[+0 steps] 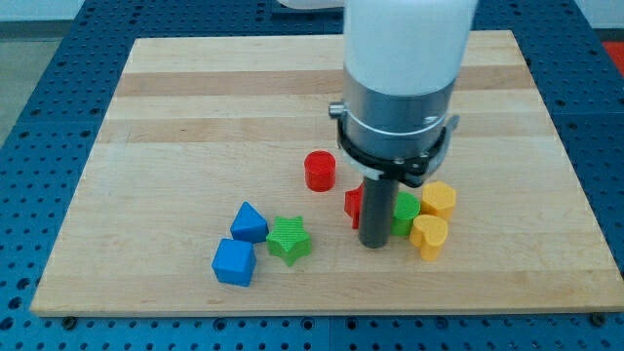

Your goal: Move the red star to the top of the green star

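The red star (353, 205) lies right of the board's middle, mostly hidden behind my rod, with only its left part showing. The green star (290, 239) lies to its lower left, near the view's bottom. My tip (374, 243) rests on the board just right of and below the red star, touching or nearly touching it. The rod also hides part of a green block (407, 213) on its right.
A red cylinder (320, 171) stands above and left of the red star. Two blue blocks (249, 223) (234, 261) lie left of the green star. Two yellow blocks (439, 199) (429, 236) lie right of the green block. The wooden board (195, 107) sits on a blue pegboard table.
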